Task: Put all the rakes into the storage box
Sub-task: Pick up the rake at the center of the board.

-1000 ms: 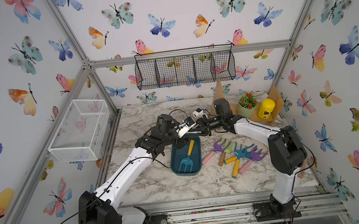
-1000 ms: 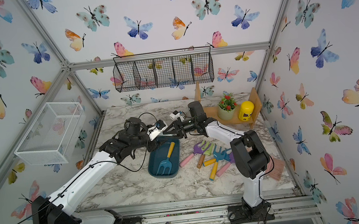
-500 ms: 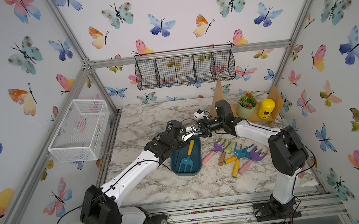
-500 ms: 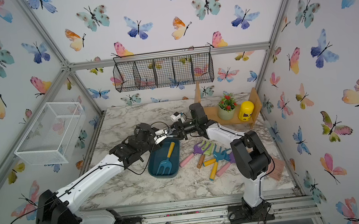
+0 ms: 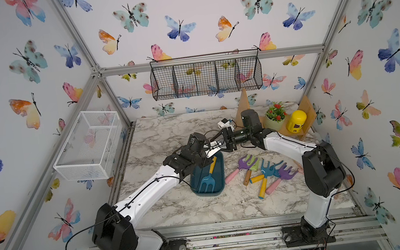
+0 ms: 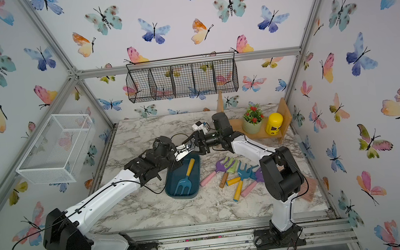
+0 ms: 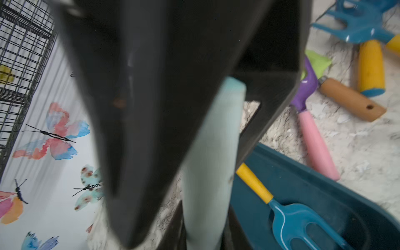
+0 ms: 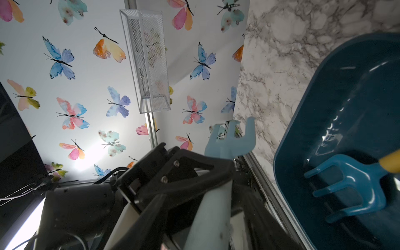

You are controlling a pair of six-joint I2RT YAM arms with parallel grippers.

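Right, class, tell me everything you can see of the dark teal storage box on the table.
The storage box is a shallow, dark teal tray, glossy like plastic, rectangular with rounded corners and a low raised rim. It sits flat on the marble table. Inside lies one blue rake with a yellow handle, prongs toward the near end. Loose toy tools lie beside it.

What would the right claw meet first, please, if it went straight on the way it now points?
Most likely the left claw, which faces the right claw tip to tip and grips the pale blue rake whose handle runs between them; how near they are is hard to judge.
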